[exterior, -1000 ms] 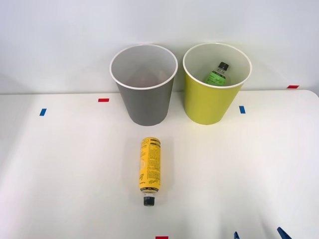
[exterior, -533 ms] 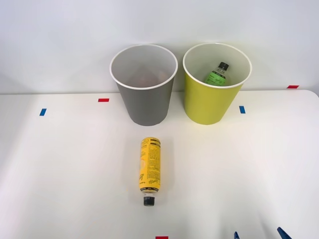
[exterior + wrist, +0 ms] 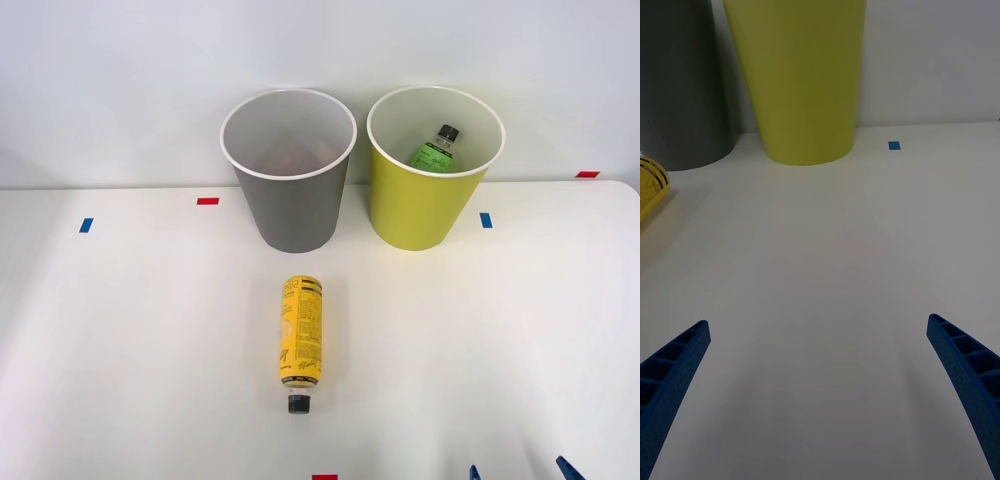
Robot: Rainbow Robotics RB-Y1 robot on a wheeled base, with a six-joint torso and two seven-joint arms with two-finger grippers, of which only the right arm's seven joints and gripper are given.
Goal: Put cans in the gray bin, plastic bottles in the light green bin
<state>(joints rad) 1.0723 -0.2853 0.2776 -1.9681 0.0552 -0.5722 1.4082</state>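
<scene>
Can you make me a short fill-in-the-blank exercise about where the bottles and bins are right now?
1. The yellow bottle lies on its side on the ____, in front of the gray bin.
2. The green-labelled bottle sits inside the ____ bin.
3. The yellow bottle's black cap points ____ the bins.
4. The right gripper hangs over bare table with its fingers ____.

Missing words: table; light green; away from; open
</scene>
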